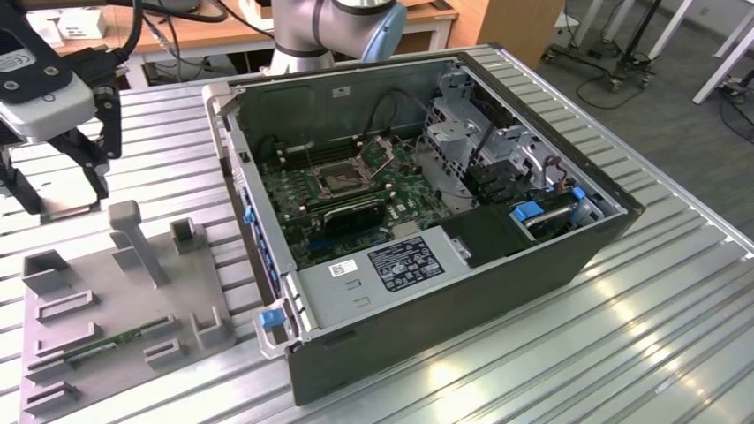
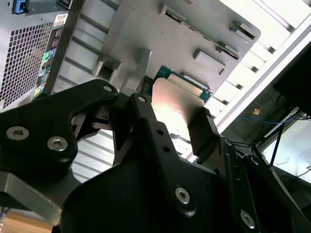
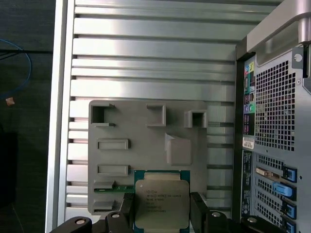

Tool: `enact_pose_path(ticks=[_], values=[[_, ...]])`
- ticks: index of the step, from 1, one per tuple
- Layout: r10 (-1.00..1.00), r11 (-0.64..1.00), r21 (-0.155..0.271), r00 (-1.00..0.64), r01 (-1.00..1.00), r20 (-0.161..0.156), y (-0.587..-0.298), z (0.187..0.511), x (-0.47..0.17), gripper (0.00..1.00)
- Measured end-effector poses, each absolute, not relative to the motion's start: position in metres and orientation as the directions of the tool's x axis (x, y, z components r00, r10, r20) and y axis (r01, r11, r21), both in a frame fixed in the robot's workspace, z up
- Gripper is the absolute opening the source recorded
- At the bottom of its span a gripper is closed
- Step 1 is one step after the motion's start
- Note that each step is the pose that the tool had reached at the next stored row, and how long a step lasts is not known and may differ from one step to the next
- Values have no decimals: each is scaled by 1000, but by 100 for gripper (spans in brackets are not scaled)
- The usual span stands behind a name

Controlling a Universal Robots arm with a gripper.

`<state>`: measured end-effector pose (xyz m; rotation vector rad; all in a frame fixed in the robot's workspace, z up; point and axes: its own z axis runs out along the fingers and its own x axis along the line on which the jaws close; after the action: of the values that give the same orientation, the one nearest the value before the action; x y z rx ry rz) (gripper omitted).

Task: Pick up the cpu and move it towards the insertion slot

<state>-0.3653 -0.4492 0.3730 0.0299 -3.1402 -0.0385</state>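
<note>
The cpu (image 3: 161, 204), a flat square chip with a silvery metal top and a green rim, is clamped between my gripper's (image 3: 163, 216) two black fingers (image 3: 200, 213). In the second wrist view the same cpu (image 2: 177, 102) shows its shiny face, with the gripper (image 2: 172, 121) shut on its edges. In the exterior view the gripper (image 1: 62, 190) hangs above the table at the exterior view's left, over the far end of the grey fixture plate (image 1: 118, 300). The insertion slot (image 1: 343, 179), a square socket with a silvery frame, lies on the motherboard inside the open computer case (image 1: 471, 291), well apart from the gripper.
The grey fixture plate (image 3: 146, 145) has several upright blocks and rectangular recesses, and a thin green memory stick (image 1: 112, 343) lies on it. The case's tall side wall (image 1: 247, 221) stands between the plate and the motherboard. Cables and drive cages crowd the case's far side.
</note>
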Motion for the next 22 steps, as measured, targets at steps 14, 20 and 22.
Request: enact_pose_path(ticks=[14,20,22], values=[[-19,1000,24,-1000,-19,1,-449,373,-339,54],[-19,1000,24,-1000,-19,1,-449,373,-326,54],[-19,1000,24,-1000,-19,1,-449,373,-322,54]])
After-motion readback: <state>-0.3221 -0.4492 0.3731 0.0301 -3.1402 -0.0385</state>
